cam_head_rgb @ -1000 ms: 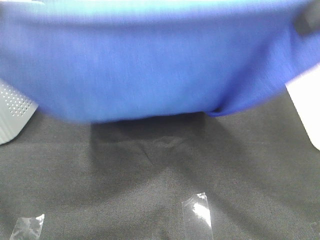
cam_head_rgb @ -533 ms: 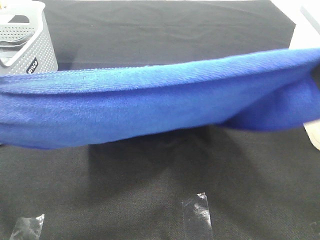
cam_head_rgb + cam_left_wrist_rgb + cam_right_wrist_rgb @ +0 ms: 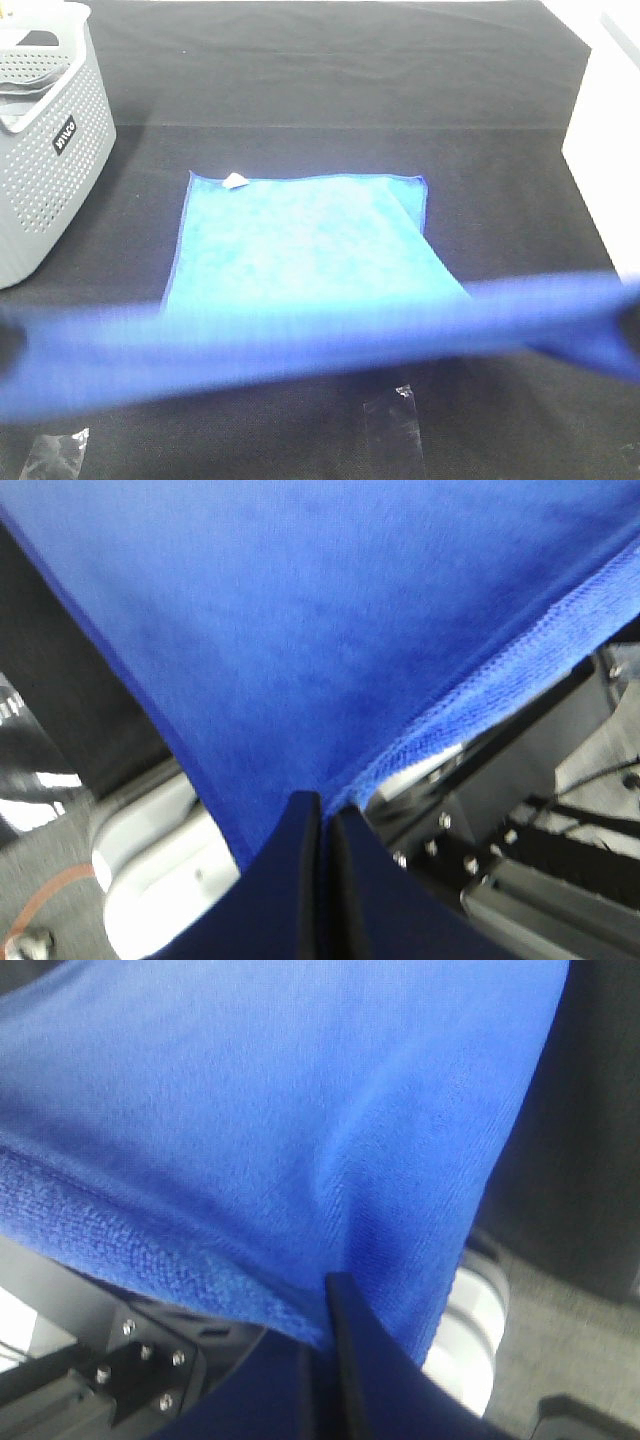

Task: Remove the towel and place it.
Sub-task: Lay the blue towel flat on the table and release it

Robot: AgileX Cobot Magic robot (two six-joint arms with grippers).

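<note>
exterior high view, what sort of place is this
Likely a robot test bench, not a home: a table draped in black cloth, clear tape marks stuck on it, and a grey perforated basket at its edge.

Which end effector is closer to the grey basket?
Left. The left end effector pinches the towel at the end on the same side as the basket. The right end effector pinches the opposite end, far across the table.

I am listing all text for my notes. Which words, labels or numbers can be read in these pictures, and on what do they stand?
Black label on the grey basket, white letters: too blurred to read.
White tag at the corner of the towel: no print can be made out.
No other text is visible.
</note>
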